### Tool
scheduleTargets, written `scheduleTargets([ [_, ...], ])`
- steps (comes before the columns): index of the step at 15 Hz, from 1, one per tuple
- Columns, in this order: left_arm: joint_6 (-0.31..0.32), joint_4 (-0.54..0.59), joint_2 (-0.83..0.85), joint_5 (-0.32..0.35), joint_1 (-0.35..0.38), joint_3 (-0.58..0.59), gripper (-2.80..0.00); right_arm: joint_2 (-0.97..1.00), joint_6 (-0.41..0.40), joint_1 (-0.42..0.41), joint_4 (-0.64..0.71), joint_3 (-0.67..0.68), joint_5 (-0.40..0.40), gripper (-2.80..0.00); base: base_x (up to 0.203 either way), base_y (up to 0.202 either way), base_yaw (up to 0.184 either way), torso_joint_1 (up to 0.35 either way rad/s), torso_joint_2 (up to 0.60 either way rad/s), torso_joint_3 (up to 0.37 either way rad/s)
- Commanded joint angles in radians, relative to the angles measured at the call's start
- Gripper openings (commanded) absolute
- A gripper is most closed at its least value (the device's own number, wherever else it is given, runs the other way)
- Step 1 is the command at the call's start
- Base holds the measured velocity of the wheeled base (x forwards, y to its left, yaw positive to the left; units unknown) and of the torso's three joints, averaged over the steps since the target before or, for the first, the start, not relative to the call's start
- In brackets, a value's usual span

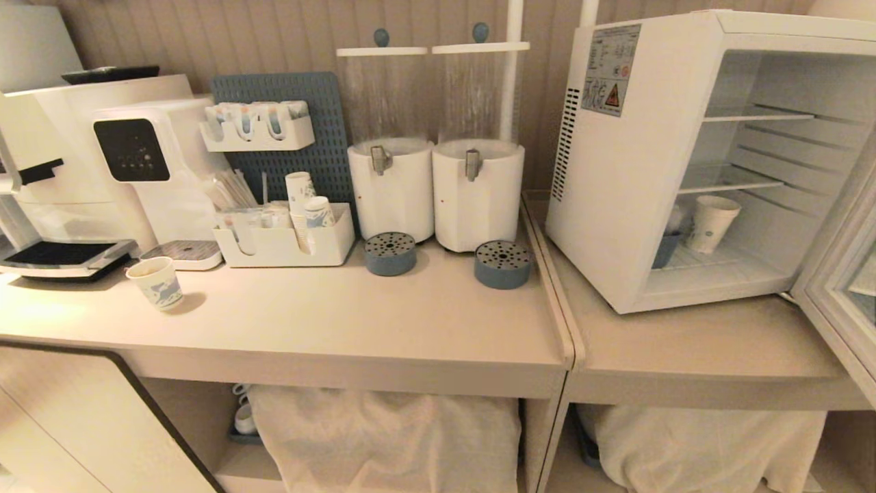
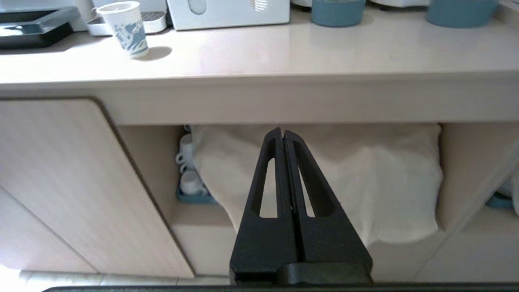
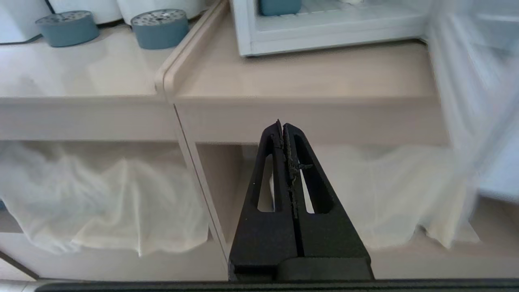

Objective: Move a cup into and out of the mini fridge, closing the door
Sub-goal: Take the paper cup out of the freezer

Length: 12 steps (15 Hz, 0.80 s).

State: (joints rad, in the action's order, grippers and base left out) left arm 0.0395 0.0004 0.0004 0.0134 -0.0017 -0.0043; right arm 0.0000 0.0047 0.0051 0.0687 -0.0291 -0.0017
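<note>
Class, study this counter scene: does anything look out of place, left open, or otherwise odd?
The mini fridge stands with its door swung wide open, the cup inside on the bottom shelf. A lone paper cup sits apart near the counter's front edge.

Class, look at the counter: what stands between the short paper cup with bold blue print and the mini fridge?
In the head view, between the short paper cup and the mini fridge stand two blue round drip trays, behind them two white dispensers.
</note>
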Motion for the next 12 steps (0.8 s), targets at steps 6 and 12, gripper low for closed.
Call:
scheduleTargets([
  [6,-0.015,0.0,-0.003,-0.001,0.0,0.001,-2.8,0.002,0.001,0.001,0.0,0.0,0.0,-2.8,0.179,0.0,-0.001,0.004,0.0,0.0],
  [12,-0.019,0.0,-0.003,-0.006,0.0,0.001,-2.8,0.001,0.007,0.002,0.001,-0.023,0.002,-2.8,0.0,0.0,0.0,0.0,0.0,0.0],
])
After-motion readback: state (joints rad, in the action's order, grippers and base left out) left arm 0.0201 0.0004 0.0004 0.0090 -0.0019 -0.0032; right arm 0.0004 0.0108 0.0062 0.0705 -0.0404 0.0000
